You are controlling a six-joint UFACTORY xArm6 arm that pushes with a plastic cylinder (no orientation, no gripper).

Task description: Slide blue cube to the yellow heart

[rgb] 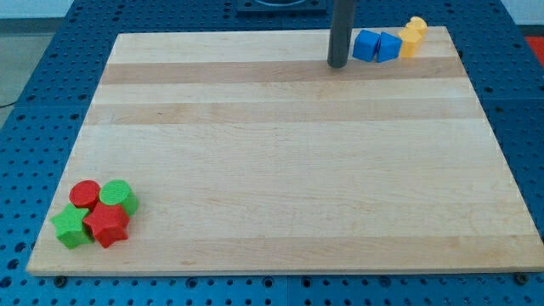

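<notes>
The blue cube (366, 45) sits near the view's top right of the wooden board (280, 170). A second blue block (389, 47), wedge-like, touches its right side. A yellow block (412, 36), whose shape I cannot make out, stands just right of the blue pair at the board's top edge. My tip (339, 63) is the lower end of the dark rod, just left of the blue cube, with a small gap between them.
At the view's bottom left lies a cluster: a red cylinder (84, 194), a green cylinder (119, 196), a green star (70, 227) and a red star (107, 223). Blue perforated table surrounds the board.
</notes>
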